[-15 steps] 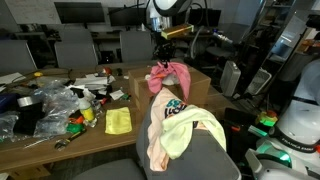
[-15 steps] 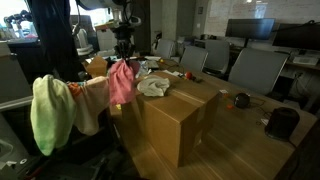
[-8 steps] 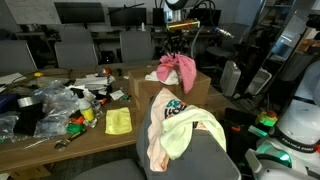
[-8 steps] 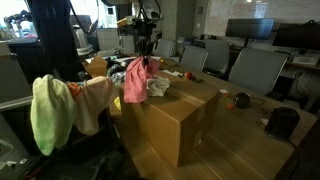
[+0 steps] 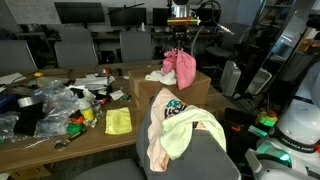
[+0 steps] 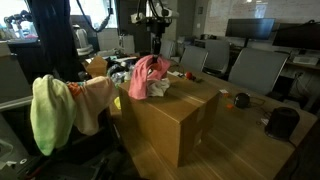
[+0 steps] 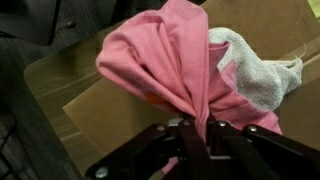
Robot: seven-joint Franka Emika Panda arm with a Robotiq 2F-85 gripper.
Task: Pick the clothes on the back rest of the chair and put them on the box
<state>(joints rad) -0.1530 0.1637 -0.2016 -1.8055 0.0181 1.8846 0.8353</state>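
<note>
Pink cloth [image 5: 183, 68] has moved over the last second further across above the box [image 6: 185, 125], so I judge release is close. My gripper [image 7: 195, 125] pinches its bunched upper end. Its long axis hangs near upright, loose end down, seemingly touching the box beside a white cloth [image 7: 262, 68].

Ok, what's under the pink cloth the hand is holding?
The brown cardboard box, and a whitish crumpled cloth partly tucked beneath the pink cloth. Whatever its folds cover is hidden.
</note>
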